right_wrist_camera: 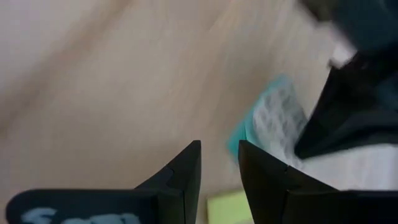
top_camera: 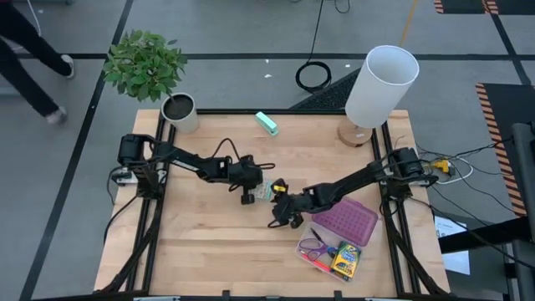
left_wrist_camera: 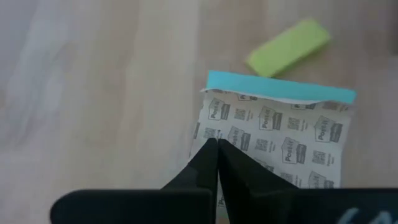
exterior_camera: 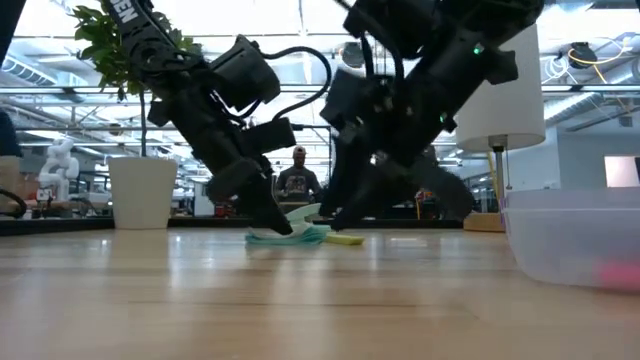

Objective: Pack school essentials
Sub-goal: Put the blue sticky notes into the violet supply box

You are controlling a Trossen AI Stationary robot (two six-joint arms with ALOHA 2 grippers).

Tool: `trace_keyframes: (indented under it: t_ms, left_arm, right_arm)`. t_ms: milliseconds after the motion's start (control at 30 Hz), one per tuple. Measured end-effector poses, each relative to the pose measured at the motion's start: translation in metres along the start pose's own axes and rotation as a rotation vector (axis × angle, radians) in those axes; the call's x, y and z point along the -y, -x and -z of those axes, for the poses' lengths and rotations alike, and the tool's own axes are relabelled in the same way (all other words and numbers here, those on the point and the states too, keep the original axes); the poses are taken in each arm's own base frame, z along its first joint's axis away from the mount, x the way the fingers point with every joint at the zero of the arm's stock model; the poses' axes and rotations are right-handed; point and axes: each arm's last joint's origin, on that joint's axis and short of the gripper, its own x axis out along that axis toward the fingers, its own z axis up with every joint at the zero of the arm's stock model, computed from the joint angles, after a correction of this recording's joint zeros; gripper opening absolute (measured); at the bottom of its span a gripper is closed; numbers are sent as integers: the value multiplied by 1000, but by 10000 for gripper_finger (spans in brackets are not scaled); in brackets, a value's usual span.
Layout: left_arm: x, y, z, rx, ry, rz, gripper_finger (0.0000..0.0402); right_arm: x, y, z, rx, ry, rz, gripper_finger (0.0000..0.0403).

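A small pad of sticky notes, teal-edged with a printed white sheet on top, lies flat on the table's middle. A yellow-green eraser lies just beyond it. My left gripper is shut, its tips down on the pad. My right gripper stands slightly open just right of the pad, nothing between its fingers. Both show low over the pad in the low view. My left gripper's shut fingertips rest on the printed sheet near one edge of the pad, coming slanting down from the table's left. The pad lies flat on the table. Whether any paper is caught between the fingers, I cannot tell.
A purple case lies right of the grippers, with purple-handled scissors and a crayon box near the front right. A teal block, a white pot and a lamp stand at the back.
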Motion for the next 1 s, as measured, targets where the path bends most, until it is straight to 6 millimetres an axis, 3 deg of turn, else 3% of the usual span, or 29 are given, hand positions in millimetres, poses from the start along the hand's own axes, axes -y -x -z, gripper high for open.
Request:
trace_keyframes:
  t_ms: [167,300,400,700,800,1000]
  left_arm:
    - [11,0,4,1,-75,107,5]
    - [25,0,-4,105,-175,201,11]
    - [33,6,-9,118,-209,179,4]
    - [49,61,-29,194,-146,79,8]
    - [56,60,-25,163,-128,91,3]
    - [58,34,-12,61,-48,50,8]
  right_arm:
    - [-2,-2,2,-48,41,-9,100]
    - [-5,7,0,-59,50,-25,100]
    - [-7,14,-3,-58,28,-33,100]
    - [-14,17,-10,-27,41,-32,101]
    - [-13,17,-12,-5,61,-13,110]
    - [-13,11,-14,4,117,46,170]
